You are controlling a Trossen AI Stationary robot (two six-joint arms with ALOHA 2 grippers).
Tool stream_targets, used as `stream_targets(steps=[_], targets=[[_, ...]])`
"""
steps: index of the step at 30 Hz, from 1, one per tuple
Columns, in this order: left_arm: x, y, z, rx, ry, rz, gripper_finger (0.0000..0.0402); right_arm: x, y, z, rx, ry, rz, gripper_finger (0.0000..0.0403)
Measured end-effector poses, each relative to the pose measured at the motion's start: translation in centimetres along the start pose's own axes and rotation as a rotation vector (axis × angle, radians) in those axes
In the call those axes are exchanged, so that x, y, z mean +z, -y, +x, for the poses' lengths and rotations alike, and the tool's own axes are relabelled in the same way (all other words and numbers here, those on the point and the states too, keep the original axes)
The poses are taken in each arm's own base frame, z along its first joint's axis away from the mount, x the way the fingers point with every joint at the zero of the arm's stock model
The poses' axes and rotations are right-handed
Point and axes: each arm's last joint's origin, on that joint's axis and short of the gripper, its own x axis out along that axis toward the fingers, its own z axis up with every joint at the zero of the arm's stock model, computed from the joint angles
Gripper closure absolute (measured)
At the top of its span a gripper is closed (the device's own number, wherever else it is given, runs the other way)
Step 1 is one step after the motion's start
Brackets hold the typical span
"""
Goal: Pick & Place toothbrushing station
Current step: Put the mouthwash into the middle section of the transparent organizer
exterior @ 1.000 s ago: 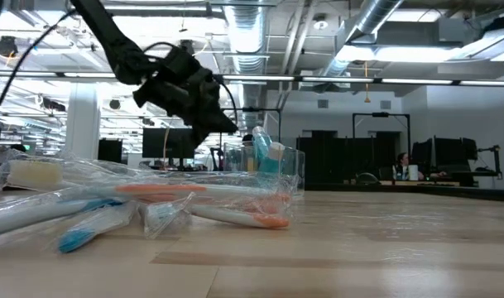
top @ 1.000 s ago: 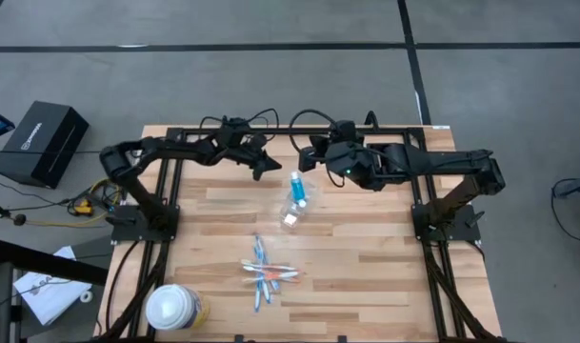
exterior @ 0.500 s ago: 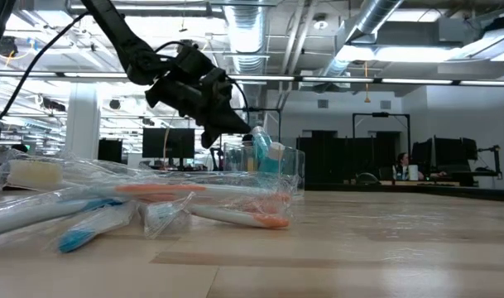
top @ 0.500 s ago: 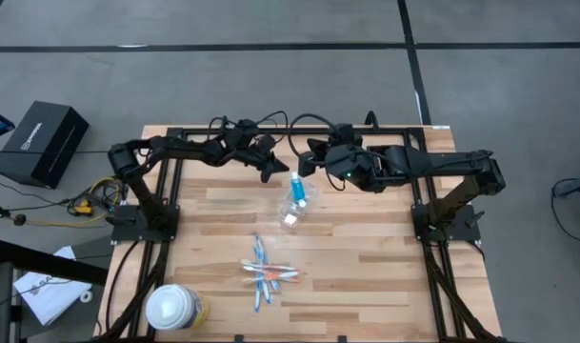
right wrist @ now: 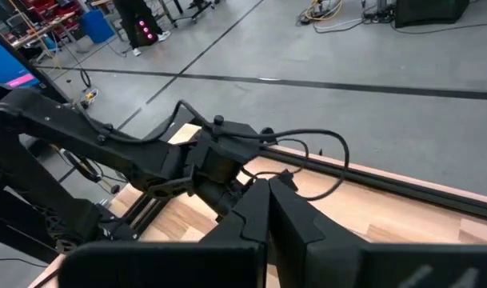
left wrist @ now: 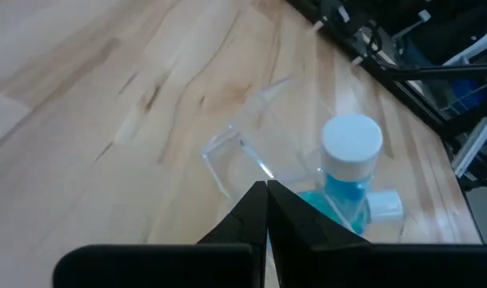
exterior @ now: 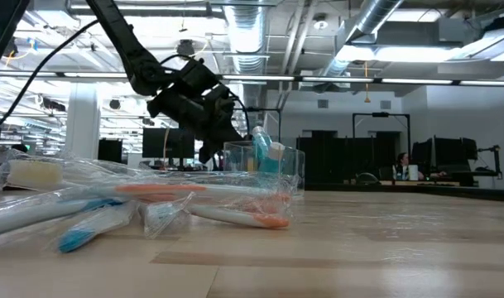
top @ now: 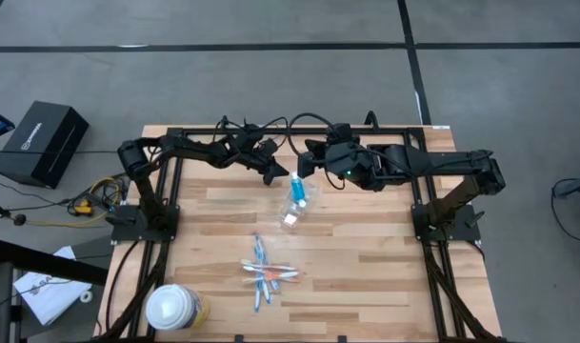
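We see the left pincer point(top: 279, 174), its fingers pressed together and empty, hovering just beside the clear cup point(top: 292, 205), which stands mid-table point(top: 366, 267) holding two blue tubes point(left wrist: 349, 180). The right pincer point(top: 304, 164), also closed on nothing, hangs near the cup's far side. The toothbrushes point(top: 267, 272) lie apart, nearer the front edge.

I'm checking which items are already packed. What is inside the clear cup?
The clear cup holds blue tubes; one white-capped tube is plain to see. The left hand is shut in front of it and covers its lower part.
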Motion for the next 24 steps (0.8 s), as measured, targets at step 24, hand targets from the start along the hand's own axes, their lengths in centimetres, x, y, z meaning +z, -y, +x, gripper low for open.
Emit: stream_targets(steps=[24], targets=[[1.4,4.2,2.8,-0.124,-0.008,0.069,0.0400,0.0,-0.5,-0.3,0.052,-0.005,-0.020,0.0403]])
